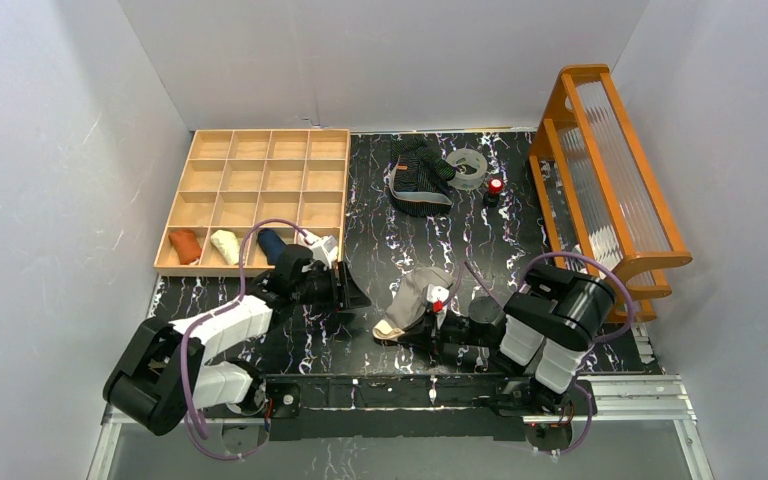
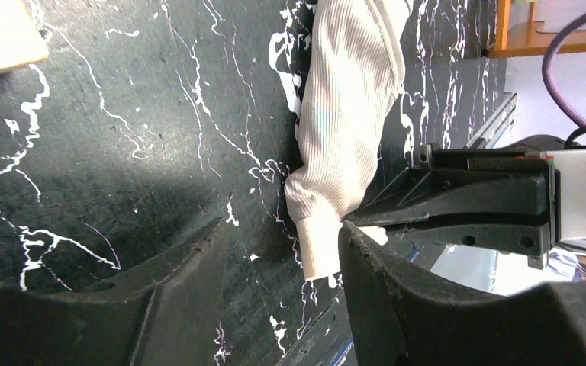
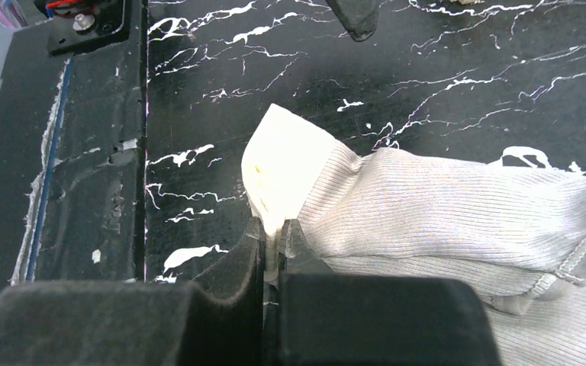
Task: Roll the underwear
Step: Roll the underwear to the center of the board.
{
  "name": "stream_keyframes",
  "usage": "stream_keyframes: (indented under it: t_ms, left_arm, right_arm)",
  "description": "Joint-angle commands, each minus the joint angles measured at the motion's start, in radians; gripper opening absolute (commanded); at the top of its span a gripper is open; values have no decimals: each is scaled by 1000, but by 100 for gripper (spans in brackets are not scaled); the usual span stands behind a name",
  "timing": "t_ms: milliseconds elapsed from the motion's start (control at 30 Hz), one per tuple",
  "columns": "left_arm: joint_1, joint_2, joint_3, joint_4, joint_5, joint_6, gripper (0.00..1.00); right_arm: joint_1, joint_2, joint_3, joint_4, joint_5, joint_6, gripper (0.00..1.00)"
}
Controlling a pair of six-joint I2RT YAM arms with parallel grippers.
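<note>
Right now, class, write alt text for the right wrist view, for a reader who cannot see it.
The right gripper, jaws shut, pinches the pale folded edge of the ribbed beige-grey underwear. The garment lies crumpled on the black marbled table, spreading away to the right of the picture.

A wooden tray [image 1: 270, 132] lies on the counter [image 1: 380, 240] beyond the left pincer [image 1: 352, 290], its near right corner just beside it. Its near row holds an orange roll [image 1: 186, 245], a cream roll [image 1: 225, 246] and a navy roll [image 1: 271, 243]. Well beyond the right pincer [image 3: 273, 242] lie a tape ring [image 1: 467, 166] and a red-topped object [image 1: 495, 187]. A rack [image 1: 620, 165] stands to that pincer's right.
</note>
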Motion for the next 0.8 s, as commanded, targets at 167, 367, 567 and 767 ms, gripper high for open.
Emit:
stream_keyframes:
  t_ms: [167, 367, 567, 767]
  left_arm:
    - [-9, 68, -10, 49, 78, -17, 53]
    - [-63, 95, -48, 11, 20, -81, 54]
    - [-149, 190, -40, 124, -5, -151, 54]
    - [-176, 266, 5, 73, -71, -142, 47]
  right_arm:
    - [-3, 94, -55, 270, 2, -46, 1]
    - [-3, 86, -62, 250, 23, -205, 1]
    - [-3, -23, -14, -29, 19, -401, 1]
    - [-3, -106, 31, -247, 14, -501, 1]
